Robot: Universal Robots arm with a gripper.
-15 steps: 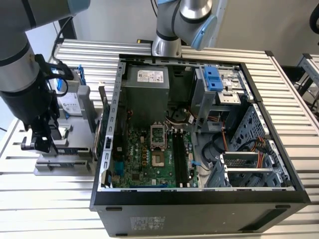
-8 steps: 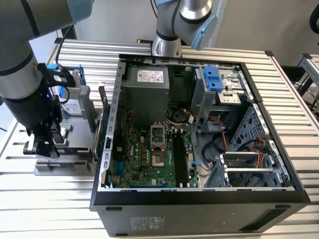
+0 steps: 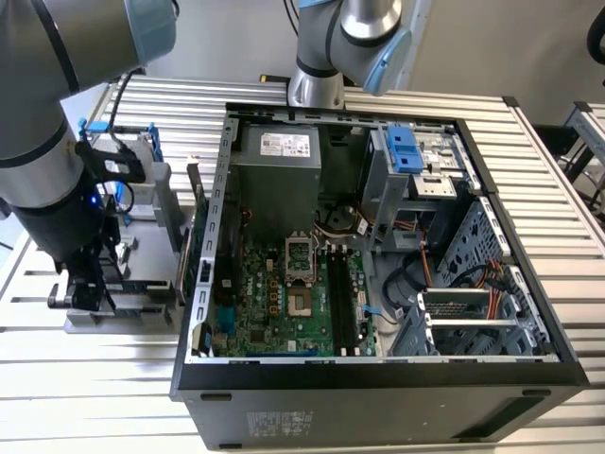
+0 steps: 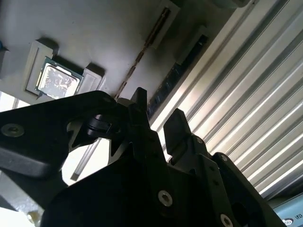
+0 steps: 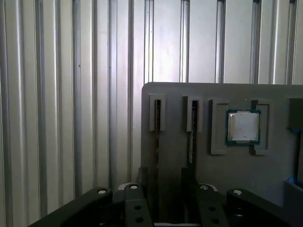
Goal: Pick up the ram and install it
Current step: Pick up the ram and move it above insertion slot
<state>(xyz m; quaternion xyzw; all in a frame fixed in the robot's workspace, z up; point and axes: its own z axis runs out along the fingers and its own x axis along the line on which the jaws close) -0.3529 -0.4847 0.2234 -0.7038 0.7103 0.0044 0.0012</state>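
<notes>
Two thin sticks stand on edge in slots of a grey fixture plate (image 5: 265, 179). The darker one is the ram (image 5: 192, 135), a dark strip (image 4: 177, 75) that runs toward the gap between my fingertips in the second wrist view. The other stick (image 5: 156, 142) shows a brownish edge (image 4: 142, 52). My gripper (image 5: 165, 187) hangs just above the plate, open, with nothing between its black fingers (image 4: 177, 124). In the exterior view the gripper (image 3: 87, 291) is low over the fixture (image 3: 142, 288), at the exterior view's left of the open computer case (image 3: 378, 378).
A processor chip (image 5: 243, 126) lies in a recess of the plate beside the sticks. Inside the case, long black memory slots (image 3: 342, 303) run along the green motherboard (image 3: 255, 303), next to the processor socket (image 3: 299, 274). The ribbed metal table (image 5: 47, 94) surrounds everything.
</notes>
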